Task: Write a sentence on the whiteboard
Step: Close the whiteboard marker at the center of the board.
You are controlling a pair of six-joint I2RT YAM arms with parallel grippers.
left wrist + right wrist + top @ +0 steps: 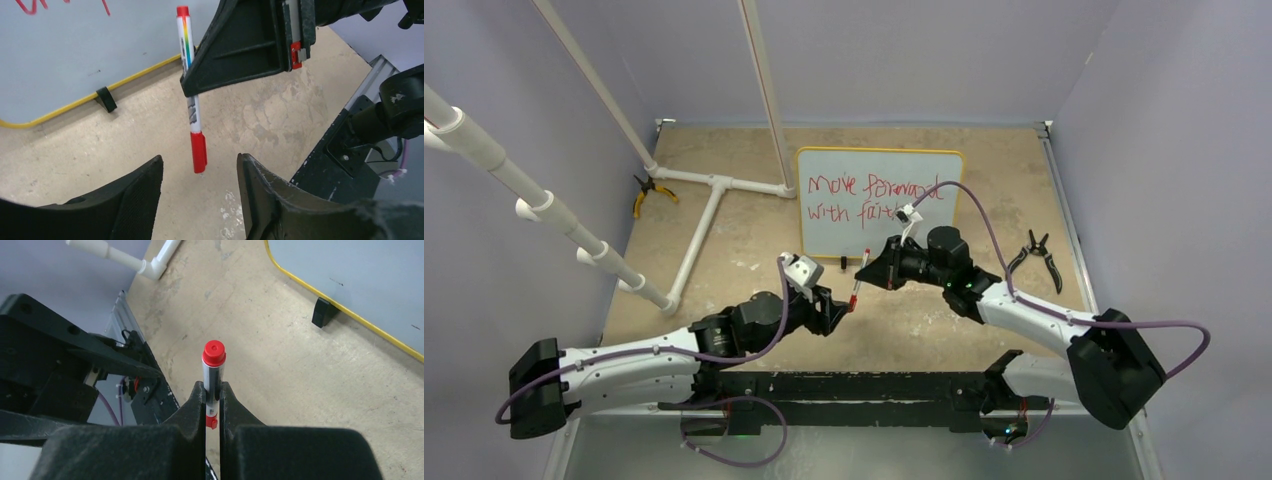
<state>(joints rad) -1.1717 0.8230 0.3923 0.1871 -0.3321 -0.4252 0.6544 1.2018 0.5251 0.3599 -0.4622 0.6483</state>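
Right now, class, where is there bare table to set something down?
Bare tabletop: between the white pipe frame and the whiteboard; behind the black pliers. Crowded: before the board, where left claw and right claw converge on the marker.

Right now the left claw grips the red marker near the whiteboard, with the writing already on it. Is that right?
Not quite: the right claw grips the red marker, as the right wrist view shows. The left claw is open near its lower end. The whiteboard does carry the writing.
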